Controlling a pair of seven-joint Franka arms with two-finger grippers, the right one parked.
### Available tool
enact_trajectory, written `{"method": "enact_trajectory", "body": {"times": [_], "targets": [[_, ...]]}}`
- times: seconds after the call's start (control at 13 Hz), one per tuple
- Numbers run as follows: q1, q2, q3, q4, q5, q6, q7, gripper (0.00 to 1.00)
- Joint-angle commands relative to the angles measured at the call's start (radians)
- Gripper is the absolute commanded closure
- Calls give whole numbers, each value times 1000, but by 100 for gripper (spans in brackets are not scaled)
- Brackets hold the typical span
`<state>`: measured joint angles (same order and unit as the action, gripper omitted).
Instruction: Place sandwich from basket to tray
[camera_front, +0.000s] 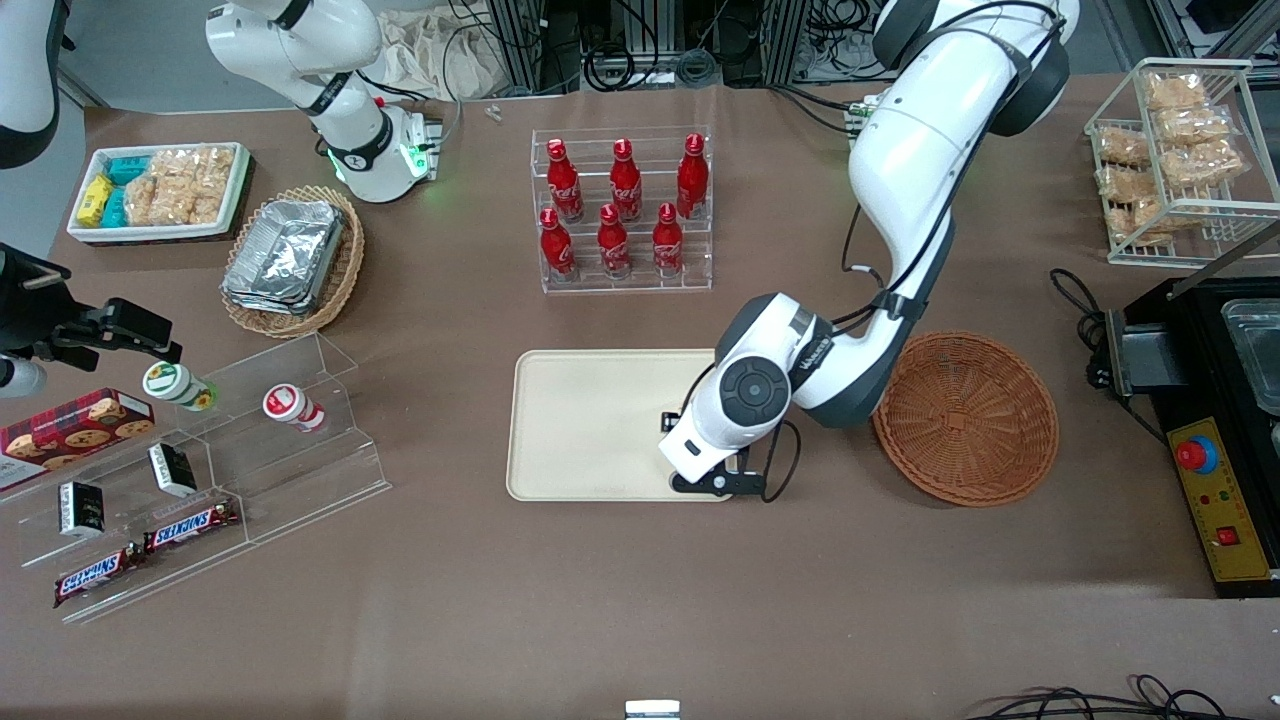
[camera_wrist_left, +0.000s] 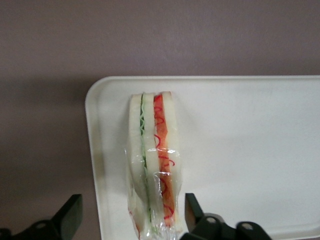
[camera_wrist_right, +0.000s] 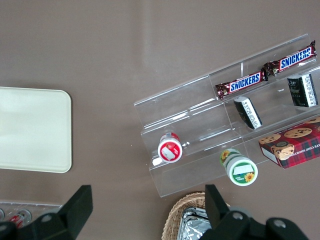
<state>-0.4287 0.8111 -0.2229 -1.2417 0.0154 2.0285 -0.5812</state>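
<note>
The sandwich (camera_wrist_left: 152, 165), wrapped in clear film with red and green filling lines, stands on edge on the cream tray (camera_wrist_left: 240, 150) close to one rounded corner. My gripper (camera_wrist_left: 131, 220) is open around it, with one finger (camera_wrist_left: 192, 214) close beside the wrap and the other finger (camera_wrist_left: 70, 216) well apart over the brown table. In the front view the arm's hand (camera_front: 722, 415) hangs low over the tray's (camera_front: 585, 420) end nearest the round reddish-brown basket (camera_front: 965, 417) and hides the sandwich. The basket holds nothing.
A clear rack of red bottles (camera_front: 622, 210) stands farther from the front camera than the tray. A tan basket of foil trays (camera_front: 292, 260), a white snack bin (camera_front: 160, 190) and an acrylic stand (camera_front: 200, 470) lie toward the parked arm's end. A wire snack rack (camera_front: 1180, 150) and a control box (camera_front: 1215, 500) are at the working arm's end.
</note>
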Motion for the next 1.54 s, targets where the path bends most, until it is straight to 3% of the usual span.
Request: {"method": "enact_trajectory", "body": {"times": [0.0,0.69,0.85,1.23,1.46], "targets": [[4,-101,43,-24,11,-13,-15,0],[11,-548,322,-344,20,-120,3,0],[14,-599,329,-351,20,-171,8,0],[155,-730,327,-352,9,-306,280,0],[220,-744,327,-348,3,-332,388,0]]}}
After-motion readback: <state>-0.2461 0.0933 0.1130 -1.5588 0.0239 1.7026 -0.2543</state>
